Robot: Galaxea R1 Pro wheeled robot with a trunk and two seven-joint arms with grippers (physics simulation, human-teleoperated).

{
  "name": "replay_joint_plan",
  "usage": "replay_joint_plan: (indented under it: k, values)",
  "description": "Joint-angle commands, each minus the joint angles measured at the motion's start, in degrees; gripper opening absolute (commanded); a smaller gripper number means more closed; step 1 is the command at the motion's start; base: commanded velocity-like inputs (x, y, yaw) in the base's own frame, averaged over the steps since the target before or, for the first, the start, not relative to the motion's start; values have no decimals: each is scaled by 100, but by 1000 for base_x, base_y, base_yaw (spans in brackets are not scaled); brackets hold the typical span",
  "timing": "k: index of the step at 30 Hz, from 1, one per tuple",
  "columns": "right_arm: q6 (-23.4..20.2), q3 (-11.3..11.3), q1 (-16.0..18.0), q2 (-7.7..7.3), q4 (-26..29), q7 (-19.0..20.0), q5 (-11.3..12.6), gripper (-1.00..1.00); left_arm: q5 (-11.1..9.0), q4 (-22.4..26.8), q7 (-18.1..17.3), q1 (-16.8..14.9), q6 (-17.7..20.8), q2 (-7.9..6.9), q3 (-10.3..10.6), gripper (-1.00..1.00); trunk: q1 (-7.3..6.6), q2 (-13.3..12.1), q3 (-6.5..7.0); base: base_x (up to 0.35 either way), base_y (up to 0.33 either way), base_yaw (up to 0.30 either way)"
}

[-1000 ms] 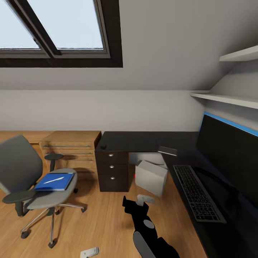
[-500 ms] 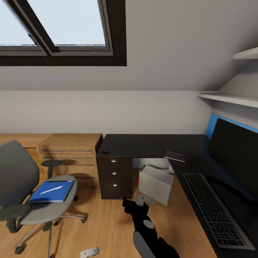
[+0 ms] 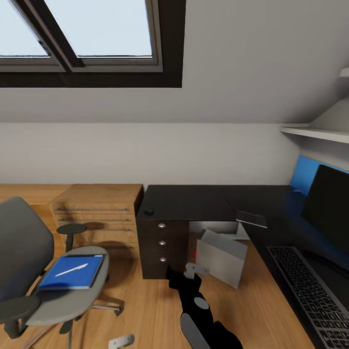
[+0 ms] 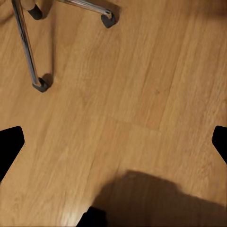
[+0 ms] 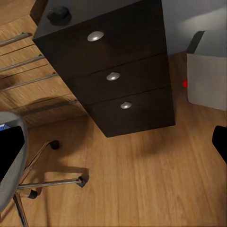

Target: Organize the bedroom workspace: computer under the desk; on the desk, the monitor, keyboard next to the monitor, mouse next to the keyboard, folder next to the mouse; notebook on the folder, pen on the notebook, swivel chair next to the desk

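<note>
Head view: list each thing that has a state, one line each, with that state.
Grey swivel chair: upright on the floor, apart from the desk, carrying the folder.
Bright blue folder: flat on the chair seat.
White-silver pen: lying on the folder.
Pale grey computer tower: under the desk, tilted, red light on.
Glossy black desk drawers: shut.
Dark grey keyboard: flat on the desk.

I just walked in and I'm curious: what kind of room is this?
Probably a home office in an attic room: a black desk with a keyboard and monitor, a grey swivel chair, and a skylight in the sloping ceiling.
</note>
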State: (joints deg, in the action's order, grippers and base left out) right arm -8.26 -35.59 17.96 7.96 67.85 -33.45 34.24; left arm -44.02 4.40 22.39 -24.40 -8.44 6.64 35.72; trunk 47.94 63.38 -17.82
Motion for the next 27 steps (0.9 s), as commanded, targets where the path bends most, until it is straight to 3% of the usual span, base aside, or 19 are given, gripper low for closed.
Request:
replay_joint_plan:
  k: [1, 24, 27]
  values:
    - [-26, -9, 6, -2, 9, -39, 18, 100, -54, 1, 20, -3, -17, 1, 49, 100, 2, 4, -7, 160, 67, 0]
    - [-18, 0, 6, -7, 17, -39, 9, 100, -46, 8, 20, -3, -26, 19, 65, 100, 2, 4, -7, 84, 10, 0]
    - [-16, 0, 6, -6, 15, -39, 6, 100, -46, 8, 20, -3, -26, 19, 66, 100, -64, -116, 47, 5, 0, 0]
